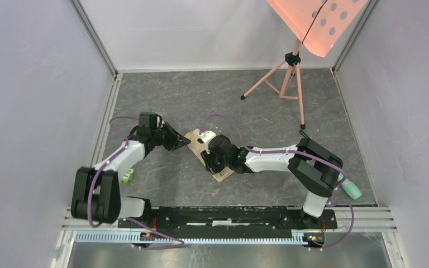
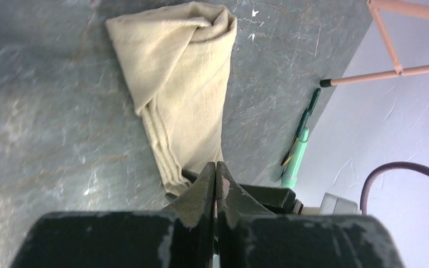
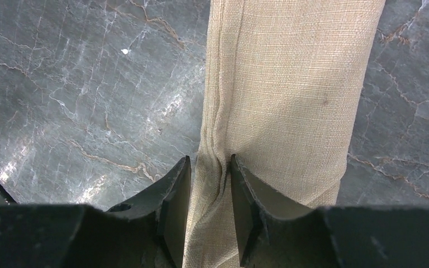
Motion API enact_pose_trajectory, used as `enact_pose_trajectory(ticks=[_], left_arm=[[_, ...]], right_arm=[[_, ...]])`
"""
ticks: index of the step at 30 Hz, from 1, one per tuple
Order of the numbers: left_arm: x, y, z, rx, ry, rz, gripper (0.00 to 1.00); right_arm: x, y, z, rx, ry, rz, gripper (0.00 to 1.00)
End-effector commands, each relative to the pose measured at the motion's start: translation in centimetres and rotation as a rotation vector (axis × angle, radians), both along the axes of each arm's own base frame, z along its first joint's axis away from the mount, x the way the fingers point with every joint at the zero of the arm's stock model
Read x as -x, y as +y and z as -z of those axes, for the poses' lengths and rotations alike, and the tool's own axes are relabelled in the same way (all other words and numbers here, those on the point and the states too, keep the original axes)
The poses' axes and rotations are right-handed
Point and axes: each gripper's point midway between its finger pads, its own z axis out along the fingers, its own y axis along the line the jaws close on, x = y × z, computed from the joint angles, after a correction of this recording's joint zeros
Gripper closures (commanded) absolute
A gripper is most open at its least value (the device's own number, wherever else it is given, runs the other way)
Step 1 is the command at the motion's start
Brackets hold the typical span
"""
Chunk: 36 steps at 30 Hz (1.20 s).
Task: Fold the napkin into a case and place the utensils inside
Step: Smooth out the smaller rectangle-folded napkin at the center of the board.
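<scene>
The beige napkin (image 1: 194, 137) lies folded into a long narrow strip (image 3: 290, 84) on the grey table, bunched and twisted at its far end (image 2: 184, 84). My right gripper (image 3: 209, 162) sits low over the strip's near part with its jaws apart, and the layered left edge of the cloth runs up between them. In the top view it (image 1: 211, 164) covers the strip's middle. My left gripper (image 2: 216, 164) is shut on nothing, its tip just short of the cloth's other end (image 1: 187, 142). I make out no utensils for certain.
A small green frog toy (image 1: 127, 176) lies by the left arm. A mint-green cylinder (image 1: 351, 190) lies at the right wall, with a slim dark green piece (image 2: 311, 105) beyond it. A pink tripod stand (image 1: 287, 78) occupies the back right.
</scene>
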Motion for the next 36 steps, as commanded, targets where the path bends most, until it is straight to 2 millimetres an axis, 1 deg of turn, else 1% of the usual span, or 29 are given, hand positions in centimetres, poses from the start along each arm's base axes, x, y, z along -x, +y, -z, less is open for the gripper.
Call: enact_pose_trajectory(ticks=[1, 2, 4, 7, 9, 11, 13, 16, 17, 19, 21, 22, 23, 25, 27, 29, 31, 33, 35, 36], left_arm=[[-1.9, -1.6, 0.4, 0.02, -0.026, 0.148, 0.95], [-2.5, -1.8, 0.6, 0.025, -0.039, 0.151, 0.96], [-3.2, -2.0, 1.7, 0.021, -0.018, 0.159, 0.97], [-4.1, -1.8, 4.1, -0.018, 0.026, 0.156, 0.98], [-4.4, -1.2, 5.8, -0.069, 0.055, 0.152, 0.98], [-4.0, 0.1, 7.7, -0.163, 0.115, 0.143, 0.98], [-3.4, 1.3, 9.0, -0.231, 0.15, 0.136, 0.98], [-2.8, 2.1, 9.9, -0.257, 0.171, 0.118, 0.98], [-2.7, 2.2, 10.0, -0.263, 0.175, 0.116, 0.98], [-2.6, 2.3, 10.2, -0.268, 0.183, 0.118, 0.98], [-2.4, 2.4, 10.4, -0.273, 0.193, 0.117, 0.98], [-2.5, 2.5, 10.4, -0.277, 0.191, 0.113, 0.98], [-2.5, 2.6, 10.4, -0.282, 0.192, 0.109, 0.98], [-2.5, 2.8, 10.4, -0.285, 0.196, 0.098, 0.98], [-2.6, 3.1, 10.6, -0.283, 0.204, 0.088, 0.98], [-2.6, 3.2, 10.7, -0.279, 0.213, 0.082, 0.98], [-2.5, 3.3, 11.0, -0.278, 0.226, 0.076, 0.98], [-2.5, 3.4, 11.3, -0.277, 0.236, 0.068, 0.98], [-2.6, 3.5, 11.4, -0.276, 0.238, 0.062, 0.98], [-2.7, 3.5, 11.3, -0.276, 0.235, 0.062, 0.98]], right_arm=[[-0.3, -0.5, 0.0, -0.011, 0.011, 0.02, 0.61], [-0.4, -0.4, -0.1, -0.013, 0.011, 0.023, 0.61], [-0.5, -0.2, -0.5, -0.022, 0.009, 0.02, 0.61], [-0.7, 0.2, -1.1, -0.039, 0.005, 0.022, 0.6], [-0.3, 0.8, -1.8, -0.064, 0.018, 0.0, 0.59], [-0.5, 1.3, -2.8, -0.082, 0.016, -0.009, 0.58], [-0.8, 1.8, -4.2, -0.105, 0.009, -0.021, 0.57], [-1.5, 2.4, -6.2, -0.167, 0.009, -0.03, 0.53], [-1.8, 2.6, -6.6, -0.182, 0.009, -0.031, 0.51], [-2.3, 2.9, -6.5, -0.201, 0.032, -0.033, 0.5], [-2.7, 3.4, -6.0, -0.224, 0.06, -0.035, 0.5], [-2.9, 3.5, -5.7, -0.23, 0.065, -0.03, 0.52], [-3.1, 3.5, -5.2, -0.229, 0.069, -0.026, 0.56], [-2.9, 3.3, -3.9, -0.206, 0.09, -0.026, 0.68], [-2.2, 2.5, -2.3, -0.183, 0.117, -0.018, 0.77], [-0.6, 1.4, -0.9, -0.173, 0.14, -0.022, 0.81], [1.3, 0.0, 0.7, -0.148, 0.154, -0.023, 0.83], [2.7, -1.7, 1.9, -0.125, 0.158, -0.021, 0.83], [3.0, -2.9, 2.2, -0.105, 0.137, -0.011, 0.83], [2.8, -3.1, 1.9, -0.096, 0.12, -0.006, 0.82]])
